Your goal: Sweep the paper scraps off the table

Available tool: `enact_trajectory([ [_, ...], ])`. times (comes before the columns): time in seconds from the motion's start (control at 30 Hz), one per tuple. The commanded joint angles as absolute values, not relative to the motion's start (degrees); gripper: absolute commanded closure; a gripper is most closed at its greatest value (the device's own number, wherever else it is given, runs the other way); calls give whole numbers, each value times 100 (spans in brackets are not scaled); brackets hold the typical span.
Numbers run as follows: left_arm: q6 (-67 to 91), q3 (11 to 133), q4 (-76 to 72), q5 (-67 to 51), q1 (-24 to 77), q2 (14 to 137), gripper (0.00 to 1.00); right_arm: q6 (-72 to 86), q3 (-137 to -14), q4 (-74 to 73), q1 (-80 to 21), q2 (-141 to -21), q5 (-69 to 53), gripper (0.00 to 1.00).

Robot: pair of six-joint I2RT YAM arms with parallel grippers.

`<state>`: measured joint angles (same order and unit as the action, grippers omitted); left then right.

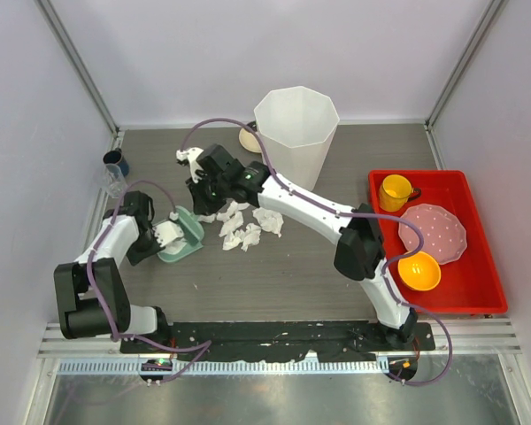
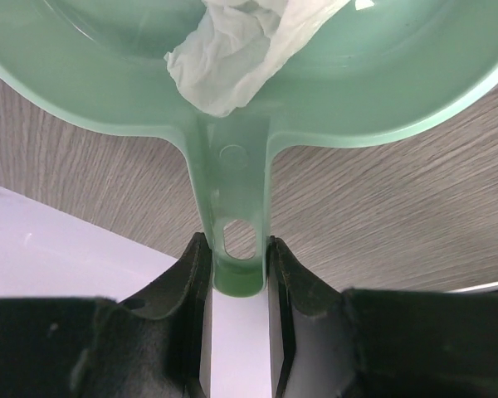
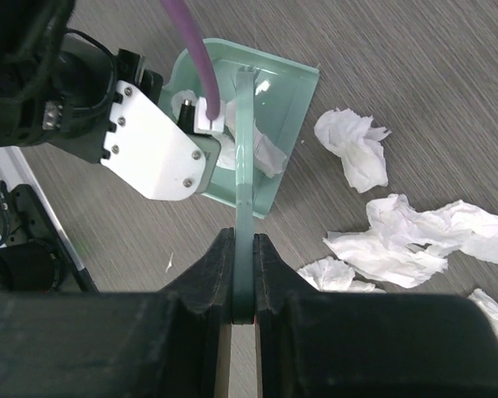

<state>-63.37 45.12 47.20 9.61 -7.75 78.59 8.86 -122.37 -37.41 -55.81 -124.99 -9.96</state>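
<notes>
My left gripper is shut on the handle of a green dustpan, which rests on the table at the left. Some crumpled white paper scraps lie in the pan. My right gripper is shut on a thin green tool handle seen edge-on, its far end over the dustpan. In the top view this gripper hovers just behind the pan. Several paper scraps lie on the table right of the pan, also. Another scrap sits farther back.
A tall white faceted bin stands at the back centre. A red tray on the right holds a yellow cup, a pink plate and an orange bowl. A dark blue cup stands by the left wall.
</notes>
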Motion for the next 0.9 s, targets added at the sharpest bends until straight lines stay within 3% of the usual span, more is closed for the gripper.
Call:
enact_trajectory([
  [0.0, -6363, 4641, 4667, 1151, -650, 7778, 100, 1203, -12638, -3217, -5511, -12366, -1414, 99],
  [0.13, -6320, 4658, 4658, 1081, -650, 7796, 100, 1529, -12753, -3094, -5353, -12331, -1723, 99],
  [0.57, -4968, 4570, 4842, -263, -712, 7287, 100, 1064, -11752, -3217, -5098, -10838, -273, 99],
  [0.87, -4026, 5728, 6107, -1151, -800, 6574, 100, 739, -11067, -3524, -4597, -9906, 194, 99],
])
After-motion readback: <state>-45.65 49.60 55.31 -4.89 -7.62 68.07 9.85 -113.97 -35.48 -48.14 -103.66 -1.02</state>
